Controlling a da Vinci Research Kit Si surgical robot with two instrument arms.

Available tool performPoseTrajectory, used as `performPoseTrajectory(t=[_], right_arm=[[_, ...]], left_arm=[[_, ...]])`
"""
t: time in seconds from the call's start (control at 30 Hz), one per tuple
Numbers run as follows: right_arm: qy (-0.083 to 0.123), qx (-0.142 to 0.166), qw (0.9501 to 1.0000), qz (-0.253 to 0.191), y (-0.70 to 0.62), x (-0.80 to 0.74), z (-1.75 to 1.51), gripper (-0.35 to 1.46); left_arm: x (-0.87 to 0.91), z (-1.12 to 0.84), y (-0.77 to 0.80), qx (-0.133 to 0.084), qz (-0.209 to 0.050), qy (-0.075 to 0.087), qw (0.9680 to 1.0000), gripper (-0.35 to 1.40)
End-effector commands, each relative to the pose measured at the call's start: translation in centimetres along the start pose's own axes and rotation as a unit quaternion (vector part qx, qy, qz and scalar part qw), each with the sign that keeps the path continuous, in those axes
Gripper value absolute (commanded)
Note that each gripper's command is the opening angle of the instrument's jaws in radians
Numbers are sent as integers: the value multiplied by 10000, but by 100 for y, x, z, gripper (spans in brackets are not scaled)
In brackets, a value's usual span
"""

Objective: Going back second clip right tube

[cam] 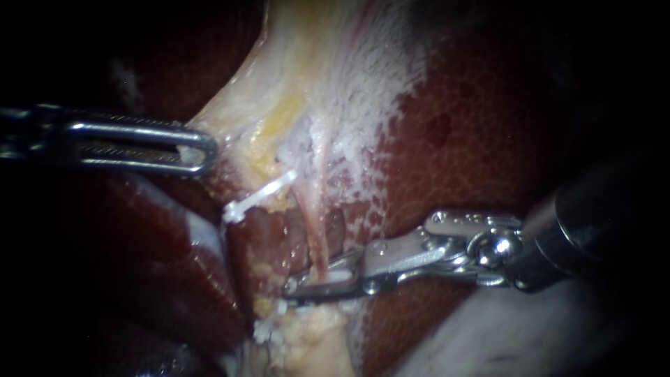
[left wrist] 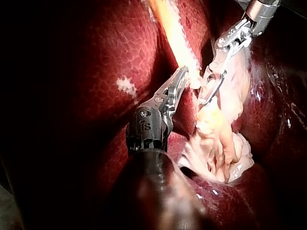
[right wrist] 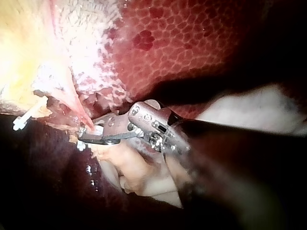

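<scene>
A thin pink tube (cam: 315, 230) runs down from the pale gallbladder tissue (cam: 300, 63) into the jaws of my right instrument (cam: 289, 288). Those jaws stand open around the tube, and a small white clip (cam: 336, 276) sits between them on it. The right wrist view shows the same jaws (right wrist: 81, 136) and clip (right wrist: 97, 130). Another white clip (cam: 258, 199) lies higher and to the left, across the tissue. My left instrument (cam: 206, 150) is shut on the edge of the gallbladder tissue. In the left wrist view its jaws (left wrist: 184, 74) hold a pale strand.
Dark red liver (cam: 474, 139) fills the right side and lies under the left instrument's shaft. Yellowish fatty tissue (cam: 307, 335) bunches just below the right jaws. A pale fold (cam: 502, 335) lies under the right instrument's shaft.
</scene>
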State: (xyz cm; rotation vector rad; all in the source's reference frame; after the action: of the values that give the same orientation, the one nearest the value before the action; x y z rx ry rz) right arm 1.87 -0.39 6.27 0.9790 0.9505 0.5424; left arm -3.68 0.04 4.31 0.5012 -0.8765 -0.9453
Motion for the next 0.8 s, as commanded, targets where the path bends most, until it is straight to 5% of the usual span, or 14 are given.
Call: performPoseTrajectory(t=[0.03, 0.23, 0.43, 0.8], right_arm=[[-1, 0, 10000, -2, 0, 0, 0, -35], [-3, 2, 10000, -4, 0, 0, 0, -35], [216, -15, 9992, -327, 0, 1, 0, 28], [365, -198, 9986, -341, -9, 1, -2, 58]], left_arm=[[0, 0, 0, 0, 0, 0, 10000, -35], [0, 0, 0, 1, 0, 0, 10000, -35], [0, 0, 0, 1, 0, 0, 10000, -35], [1, -1, 1, 2, 2, 0, 10000, -35]])
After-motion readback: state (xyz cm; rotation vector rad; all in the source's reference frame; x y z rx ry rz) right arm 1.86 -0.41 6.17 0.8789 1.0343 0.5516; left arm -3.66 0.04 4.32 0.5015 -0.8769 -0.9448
